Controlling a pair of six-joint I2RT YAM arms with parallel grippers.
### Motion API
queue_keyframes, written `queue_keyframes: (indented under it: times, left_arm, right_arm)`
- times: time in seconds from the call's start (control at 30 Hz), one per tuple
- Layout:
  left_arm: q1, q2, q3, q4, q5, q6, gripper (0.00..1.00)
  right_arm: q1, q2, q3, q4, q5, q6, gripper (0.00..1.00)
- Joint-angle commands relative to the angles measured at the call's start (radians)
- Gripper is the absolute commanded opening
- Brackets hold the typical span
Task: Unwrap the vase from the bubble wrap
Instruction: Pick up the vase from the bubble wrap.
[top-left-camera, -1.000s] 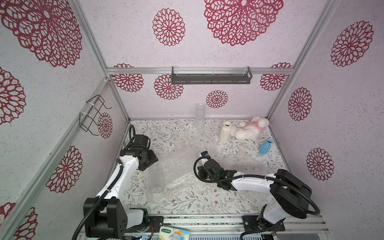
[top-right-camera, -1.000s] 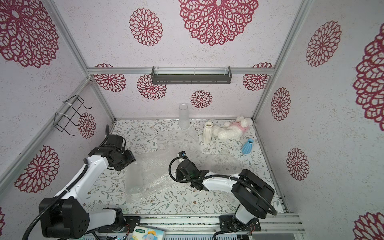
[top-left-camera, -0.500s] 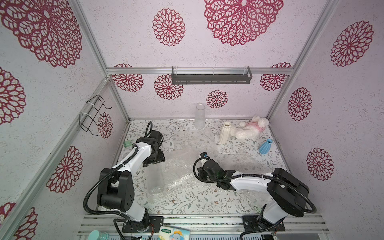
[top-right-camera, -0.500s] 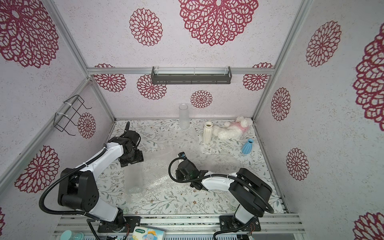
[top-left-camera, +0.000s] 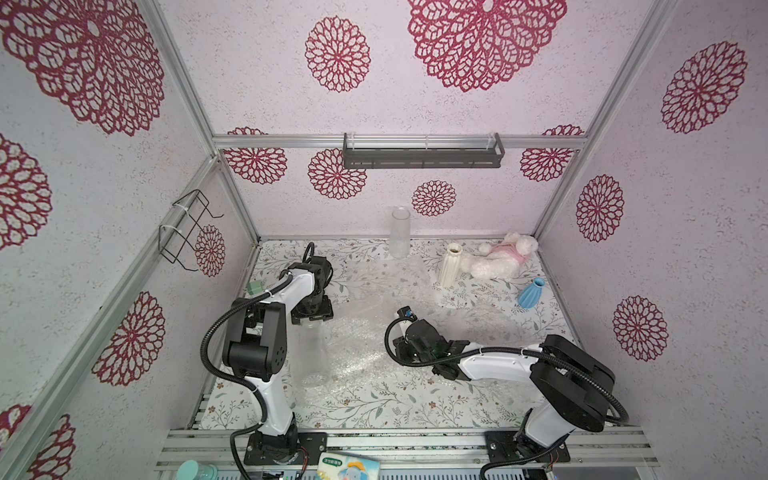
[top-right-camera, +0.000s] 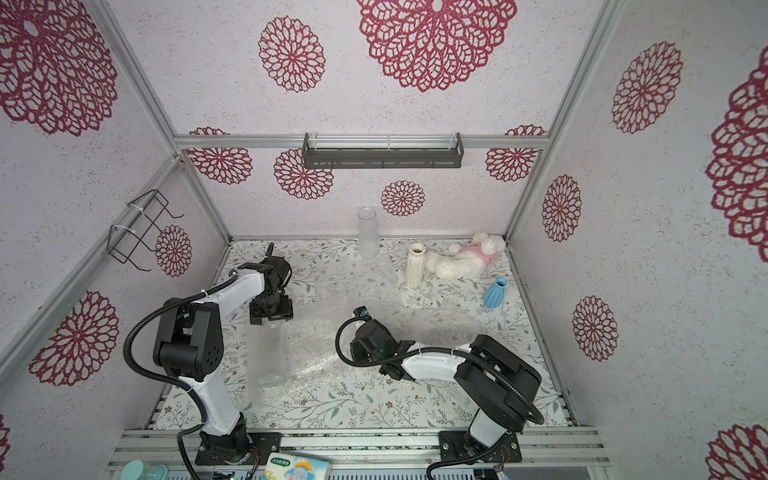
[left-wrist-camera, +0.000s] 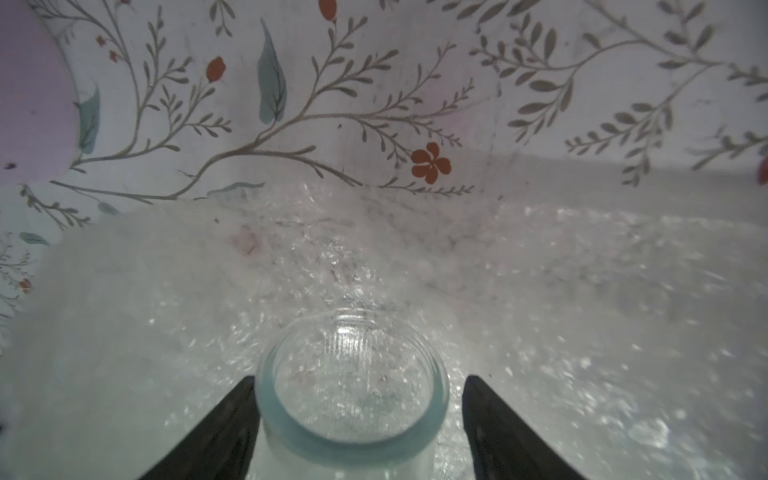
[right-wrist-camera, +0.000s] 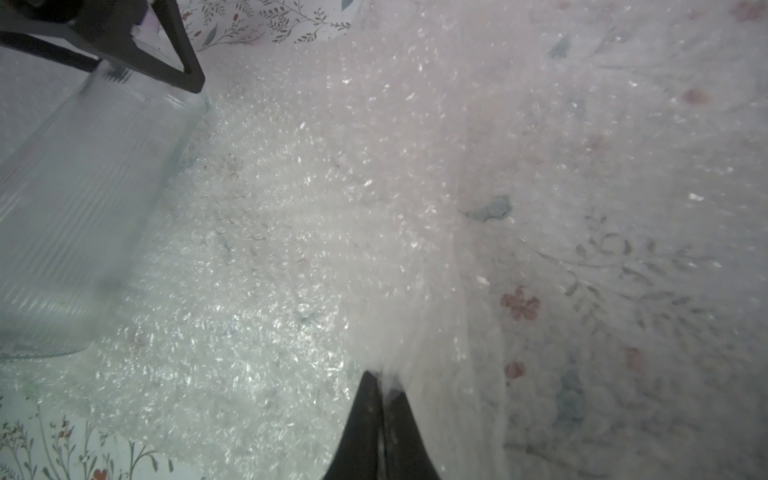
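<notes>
The bubble wrap (top-left-camera: 357, 353) lies spread out in the middle of the flowered tabletop (top-left-camera: 374, 409), between the two arms. A clear, ribbed glass vase (top-left-camera: 313, 357) sits bare on the left part of the sheet, with no wrap around it. In both top views its mouth points toward the back wall and its base toward the front edge. I cannot tell from these views whether it stands straight or leans.

The left pincer (top-left-camera: 311, 318) hangs right at the vase's mouth. In the left wrist view its two black fingers (left-wrist-camera: 224, 424) are spread, one on each side of the rim. One is just beside the glass; the other stands apart from it, with wrap showing in the gap. The glass is not squeezed.

The right pincer (right-wrist-camera: 380, 380) is low over the right part of the sheet. Its fingers are pressed together on a fold of the wrap, and the plastic is drawn up in a taut ridge to the tips. The vase shows at the edge of the right wrist view, well apart from this pincer.

Along the back of the tabletop stand a tall clear cylinder (top-left-camera: 401, 232) and a white ribbed vase (top-left-camera: 449, 266). A plush toy (top-left-camera: 498, 262) lies just beside the white vase, and a small blue vase (top-left-camera: 531, 293) stands near the right wall.
</notes>
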Motion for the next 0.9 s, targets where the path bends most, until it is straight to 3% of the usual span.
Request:
queue_keyframes:
  times: [0.0, 0.27, 0.43, 0.53, 0.87]
  left_arm:
    - [0.011, 0.031, 0.006, -0.03, -0.008, 0.013, 0.78]
    - [0.017, 0.112, -0.013, 0.0, 0.001, -0.005, 0.75]
    - [0.02, 0.12, 0.001, -0.01, -0.006, -0.022, 0.67]
    - [0.02, 0.069, -0.003, -0.006, -0.025, -0.036, 0.67]
    - [-0.006, -0.314, -0.104, 0.033, -0.103, -0.101, 0.65]
  right_arm:
    - [-0.007, -0.006, 0.034, -0.006, -0.009, -0.033, 0.08]
    - [-0.019, -0.008, 0.037, -0.007, -0.015, -0.041, 0.09]
    - [-0.024, -0.029, 0.026, -0.011, -0.005, -0.043, 0.09]
    - [-0.026, -0.041, 0.022, -0.015, 0.0, -0.044, 0.09]
    - [-0.026, -0.073, 0.011, -0.026, 0.017, -0.043, 0.09]
